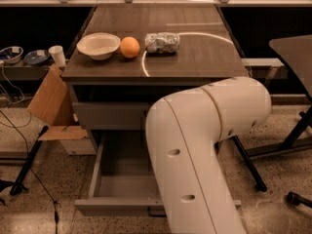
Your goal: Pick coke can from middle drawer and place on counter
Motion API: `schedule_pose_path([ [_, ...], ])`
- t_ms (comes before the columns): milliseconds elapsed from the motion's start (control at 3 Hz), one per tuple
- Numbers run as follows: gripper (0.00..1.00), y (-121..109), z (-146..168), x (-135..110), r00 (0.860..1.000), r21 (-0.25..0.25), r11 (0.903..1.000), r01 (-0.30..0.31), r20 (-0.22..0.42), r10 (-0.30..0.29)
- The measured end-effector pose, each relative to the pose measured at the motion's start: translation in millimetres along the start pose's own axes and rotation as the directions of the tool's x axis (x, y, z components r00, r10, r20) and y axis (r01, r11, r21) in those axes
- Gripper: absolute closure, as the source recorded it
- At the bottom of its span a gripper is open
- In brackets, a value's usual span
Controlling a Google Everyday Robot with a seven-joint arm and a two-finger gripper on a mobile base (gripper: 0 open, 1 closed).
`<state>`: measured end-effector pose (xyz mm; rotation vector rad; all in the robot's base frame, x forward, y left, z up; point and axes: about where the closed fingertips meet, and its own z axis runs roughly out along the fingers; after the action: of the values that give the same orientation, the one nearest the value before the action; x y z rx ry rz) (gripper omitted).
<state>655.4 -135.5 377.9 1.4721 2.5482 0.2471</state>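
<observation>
The middle drawer [117, 177] is pulled open below the counter [200, 57] and shows a bare grey floor on its left side. My white arm [195, 150] fills the foreground and covers the drawer's right half. The gripper is hidden behind this arm, somewhere over the drawer's right part. The coke can is not visible; no red can shows in the drawer or on the counter. The counter's wood-grain top has a pale curved streak across it.
On the counter stand a white bowl [98, 45], an orange [129, 47] and a pale silver-white can [162, 42] lying on its side. The top drawer [109, 115] is shut. A cardboard box [48, 101] and a white cup [57, 55] are at the left, and dark chair legs [292, 135] at the right.
</observation>
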Motion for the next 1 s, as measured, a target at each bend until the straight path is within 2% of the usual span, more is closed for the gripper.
schedule_pose_path([
  [333, 0.0, -4.6, 5.8, -9.4, 0.998, 0.013, 0.9981, -0.059, 0.027, 0.059],
  [667, 0.03, -13.0, 9.9, -19.3, 0.989, 0.025, 0.9897, -0.141, 0.038, 0.14],
  [1000, 0.26, -16.9, 11.2, -23.5, 0.984, 0.029, 0.9843, -0.174, 0.036, 0.173],
])
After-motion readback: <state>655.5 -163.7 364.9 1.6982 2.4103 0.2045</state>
